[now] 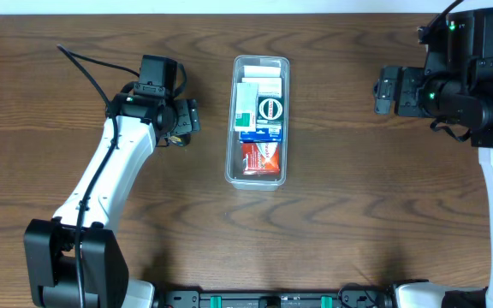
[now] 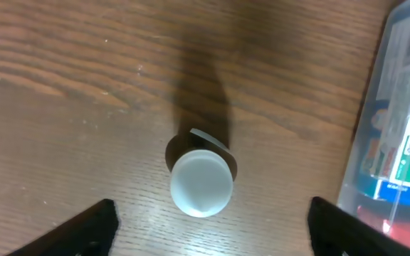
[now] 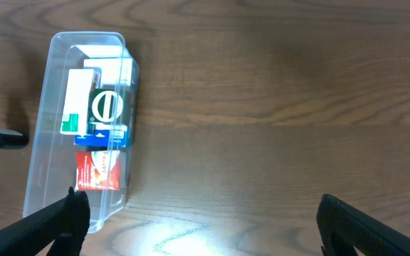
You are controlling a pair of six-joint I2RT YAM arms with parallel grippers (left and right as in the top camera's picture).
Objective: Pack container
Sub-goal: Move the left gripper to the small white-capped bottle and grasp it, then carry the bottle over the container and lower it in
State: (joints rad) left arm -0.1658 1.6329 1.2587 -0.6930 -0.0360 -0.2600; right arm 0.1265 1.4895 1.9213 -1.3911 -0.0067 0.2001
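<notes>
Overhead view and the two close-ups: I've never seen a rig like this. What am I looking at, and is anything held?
These are two robot arms at a wooden table, each ending in a two-finger gripper. The overhead view looks down from a fixed camera; the other two come from cameras on the wrists, so the dark shapes at their bottom corners are each arm's own fingers. In the middle lies the container, a clear bin holding small boxes and a red packet. The left gripper hovers open over a small white-topped round object standing on the table beside the bin. The right gripper is open over bare wood. Nothing is held.
</notes>
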